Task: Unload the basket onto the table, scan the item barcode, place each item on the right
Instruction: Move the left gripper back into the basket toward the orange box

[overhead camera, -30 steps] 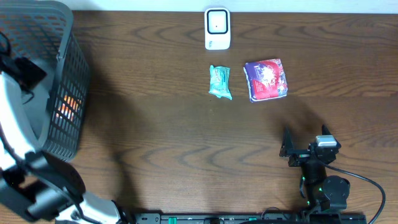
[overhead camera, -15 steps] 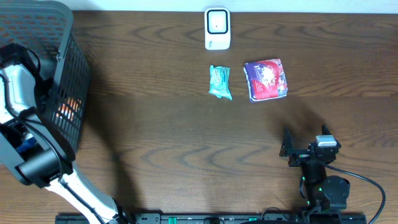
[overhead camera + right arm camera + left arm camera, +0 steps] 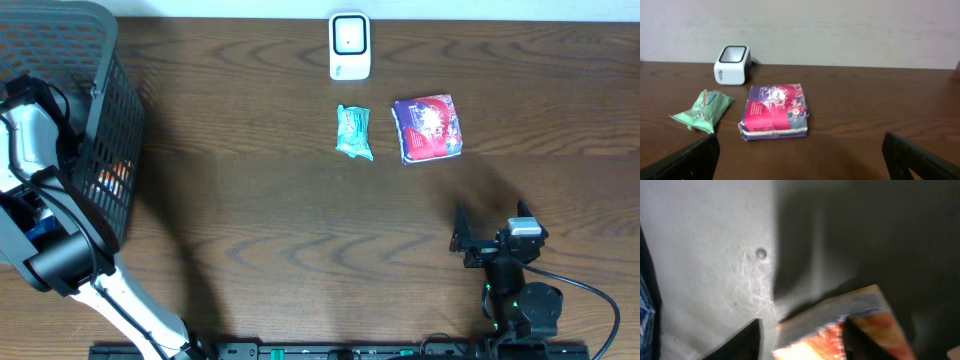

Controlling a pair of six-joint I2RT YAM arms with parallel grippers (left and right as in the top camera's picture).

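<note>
Looks like a light, soft, slippery packet (image 3: 840, 315) down in the basket (image 3: 112, 90), best pinched across its flat sealed edge, with left fingers (image 3: 742, 342) half-closed astride its corner, grip impossible to confirm, and right fingers (image 3: 690, 160) wide, empty, well apart from the basket.

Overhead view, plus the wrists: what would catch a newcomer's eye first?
The dark mesh basket at the left edge of the table, with the left arm inside it; there, the left fingers straddle an orange packet. Further right, a purple-red packet and a green packet lie before the white barcode scanner.
</note>
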